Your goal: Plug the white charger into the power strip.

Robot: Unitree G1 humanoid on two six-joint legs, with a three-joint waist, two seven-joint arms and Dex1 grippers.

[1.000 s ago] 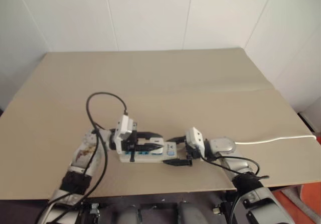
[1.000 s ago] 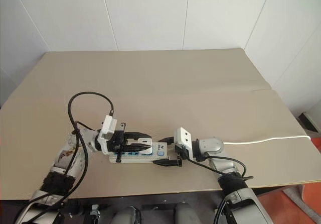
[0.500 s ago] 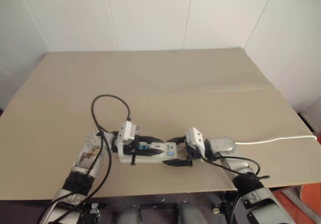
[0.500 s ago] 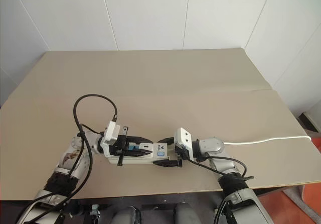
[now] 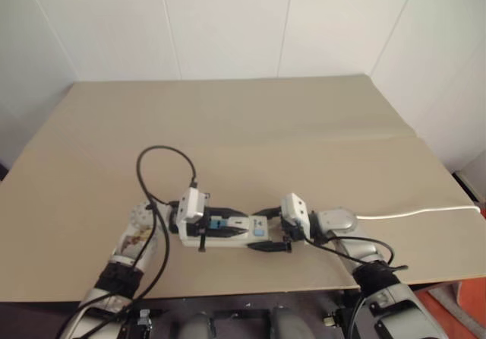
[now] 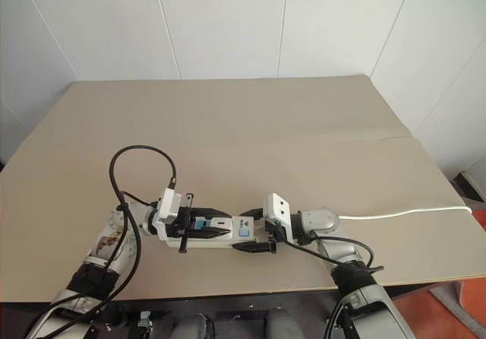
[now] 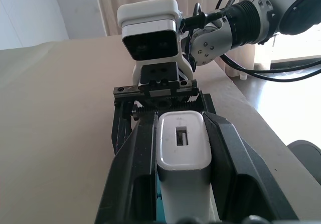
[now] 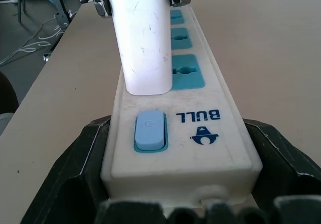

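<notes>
On the bare tan desk [image 5: 250, 126] nothing crowds my work except the thin white cable [image 5: 418, 212] running off behind my right wrist and the black lead [image 5: 156, 172] looping over my left forearm. My left pincer [image 7: 173, 148] reaches level toward the right one, pinching the white charger [image 8: 140, 38], which stands upright on the power strip [image 8: 195, 133]. My right pincer [image 8: 180, 184], spread wide, grips the strip's switch end, the charger just beyond the blue switch [image 8: 149, 130].

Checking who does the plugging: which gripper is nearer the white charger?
Left. The left gripper is shut on the white charger, holding it at the power strip. The right gripper clamps the strip's switch end, beside the charger.
</notes>
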